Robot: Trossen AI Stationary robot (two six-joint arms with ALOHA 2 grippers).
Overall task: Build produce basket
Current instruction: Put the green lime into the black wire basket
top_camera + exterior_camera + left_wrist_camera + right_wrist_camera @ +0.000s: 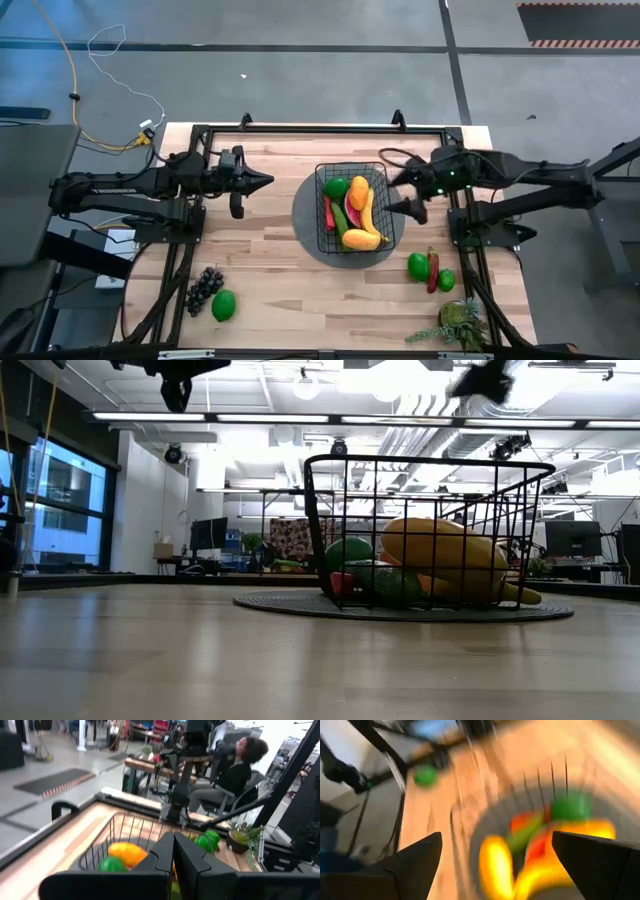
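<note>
The right gripper point(404, 190) hangs with its two fingers spread wide and nothing between them, just off the basket point(322, 215) at its three o'clock side, above the table; its wrist view looks down between the splayed fingers point(415, 862) onto the piled produce. The left gripper point(262, 182) waits pinched shut and empty at the basket's nine o'clock, well apart from it.

The basket stands upright on the round grey mat point(305, 225) near the table's middle, its long axis running twelve to six in the overhead view. Inside, the banana point(371, 212) lies along that same axis, curving from twelve down to six; a green fruit point(337, 186) sits at the basket's eleven o'clock corner.

Judging by the empty claw, the step in hand is fetching the next piece; the nearest loose ones are the green fruit point(418, 265) and red chili point(432, 270) at the basket's four to five o'clock. To do it well, I would lift clear of the wire rim before swinging away, come down on the chili across its narrow width, its length running roughly twelve to six, and keep the fingers off the neighbouring fruit. Grapes point(203, 288) remain at seven o'clock.
</note>
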